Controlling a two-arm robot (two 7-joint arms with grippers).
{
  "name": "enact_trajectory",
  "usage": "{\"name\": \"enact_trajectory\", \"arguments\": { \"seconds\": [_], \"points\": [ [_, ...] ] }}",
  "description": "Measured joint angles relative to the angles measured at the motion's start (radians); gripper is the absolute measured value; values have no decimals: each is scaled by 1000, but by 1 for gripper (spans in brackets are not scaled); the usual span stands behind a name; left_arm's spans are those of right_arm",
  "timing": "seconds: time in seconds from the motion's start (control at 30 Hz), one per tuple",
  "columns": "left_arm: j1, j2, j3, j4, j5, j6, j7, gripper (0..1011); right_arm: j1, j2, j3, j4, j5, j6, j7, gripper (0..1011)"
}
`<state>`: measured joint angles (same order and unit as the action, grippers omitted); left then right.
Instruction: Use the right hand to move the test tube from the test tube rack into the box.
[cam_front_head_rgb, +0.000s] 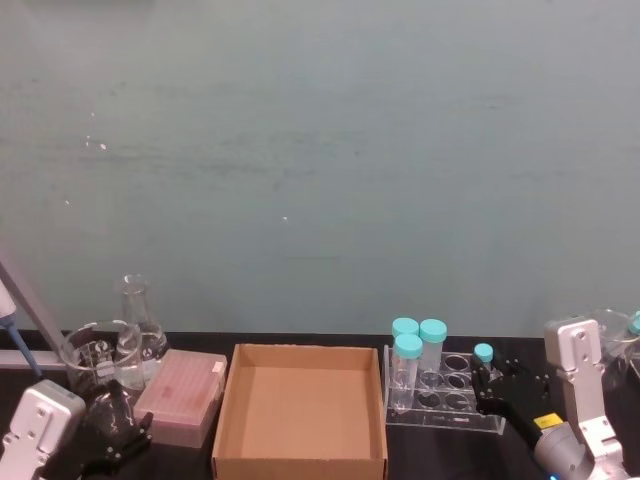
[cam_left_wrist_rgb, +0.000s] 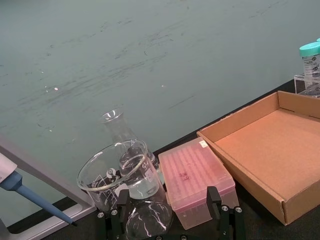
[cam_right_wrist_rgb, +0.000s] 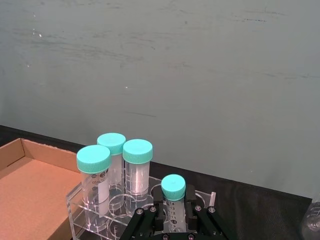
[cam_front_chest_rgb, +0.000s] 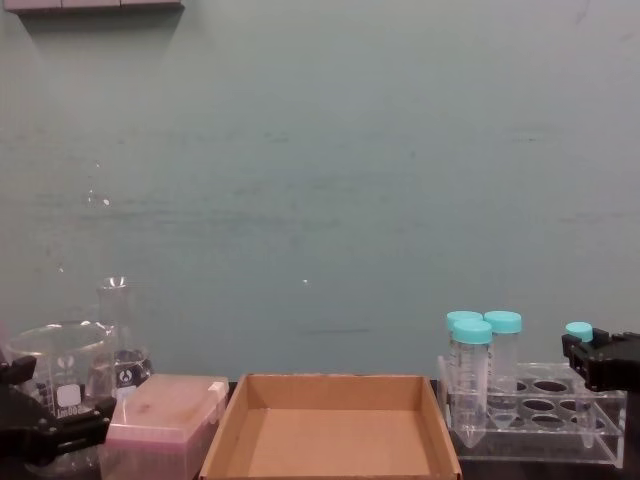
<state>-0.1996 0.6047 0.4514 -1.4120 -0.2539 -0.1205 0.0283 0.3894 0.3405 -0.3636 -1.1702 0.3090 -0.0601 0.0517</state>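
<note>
1. The right gripper sat at the lower right of the head view, at the right end of the rack.
2. In the right wrist view its fingers were clamped on the tube just below the teal cap.
3. The tube stood upright in a hole at the rack's right end, its cap lower than those of the wide tubes.
4. Three wide tubes stood at the rack's left end, nearest the box.
5. The box lay at the bottom centre of the head view, just left of the rack on the black bench.
6. A pink box lay just beside the box on the left, with a beaker to its left and a flask behind it to the left.
7. The left gripper rested at the lower left of the head view, its fingers apart.
</note>
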Motion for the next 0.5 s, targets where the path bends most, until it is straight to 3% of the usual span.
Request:
{"name": "enact_trajectory", "arguments": {
  "seconds": [0.5],
  "points": [
    [0,0,0,0,0,0,0,1000,1,-3,13,3,-5,-16,23,246]
  ]
}}
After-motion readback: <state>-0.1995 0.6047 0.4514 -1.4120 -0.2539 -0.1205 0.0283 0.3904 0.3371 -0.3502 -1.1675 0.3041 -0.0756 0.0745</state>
